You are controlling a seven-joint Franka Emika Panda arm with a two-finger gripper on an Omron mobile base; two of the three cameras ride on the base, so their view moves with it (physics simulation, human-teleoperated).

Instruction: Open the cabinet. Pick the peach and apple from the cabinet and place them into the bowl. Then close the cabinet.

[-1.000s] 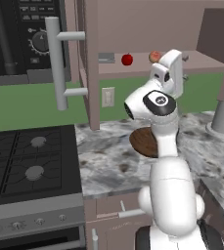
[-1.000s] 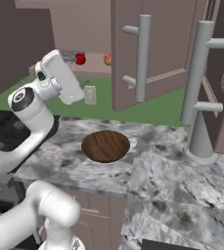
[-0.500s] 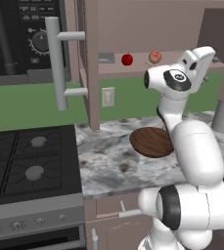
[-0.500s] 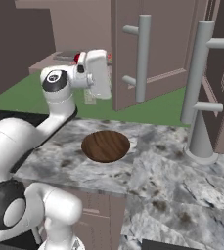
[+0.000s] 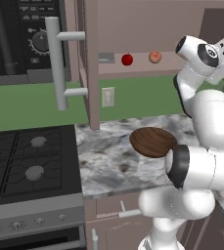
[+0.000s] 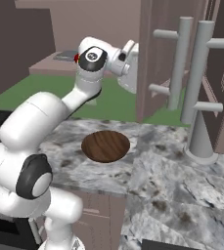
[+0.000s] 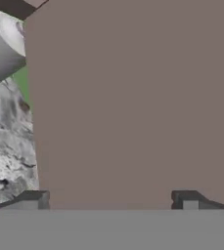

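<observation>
Gripper [image 7: 111, 197]: jaws stood wide apart, nothing held between them; the two dark fingertips [image 7: 33, 197] are seen at the near edge of the hand view, close before a flat mauve-brown door panel of the cabinet [image 7: 133, 97]; whether the tips touch the panel cannot be told; a grey cylindrical post [image 7: 1, 49] and the marbled counter [image 7: 8, 146] are seen to the left of the panel.

Cabinet [image 5: 91, 63]: both doors stood open, the left door swung out with its long grey bar handle [image 5: 58, 68]; the right door with its handles is seen in the right base view [image 6: 179, 63], the hand raised just left of it.

Apple [image 5: 127, 59]: on the inner shelf, upright, left of the peach [image 5: 155, 56]; the two are near each other but apart; both lie left of the raised hand, at about its height.

Bowl [image 6: 105, 145]: on the counter below the shelf, nothing in it; well below the gripper.

Stove [image 5: 28, 161]: at the left of the counter.
</observation>
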